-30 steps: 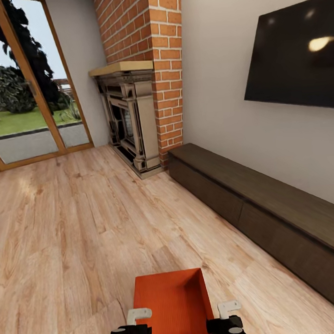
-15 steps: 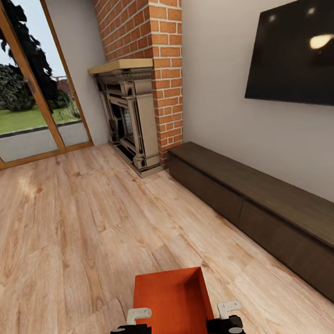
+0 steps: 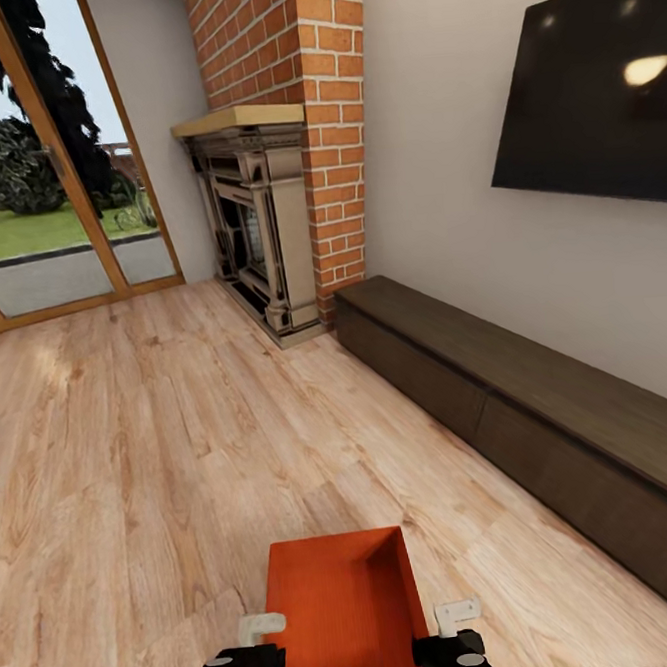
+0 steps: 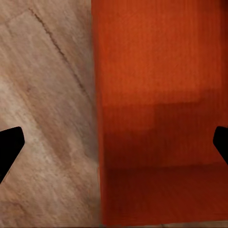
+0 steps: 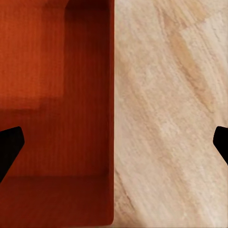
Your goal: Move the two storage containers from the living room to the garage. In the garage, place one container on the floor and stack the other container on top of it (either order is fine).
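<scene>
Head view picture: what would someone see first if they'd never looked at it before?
Probably the bright orange-red storage container low in the middle, sitting between the left gripper and the right gripper above the light wood floor. Next comes the tall red brick fireplace at the back, with the big black TV on the wall to its right.

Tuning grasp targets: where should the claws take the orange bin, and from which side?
Grip the storage container by its two long side walls, coming from above, one claw per wall. It has no lid and thin upright walls, so fingers can straddle a rim. The left claw and right claw already sit over opposite walls, fingers spread.
</scene>
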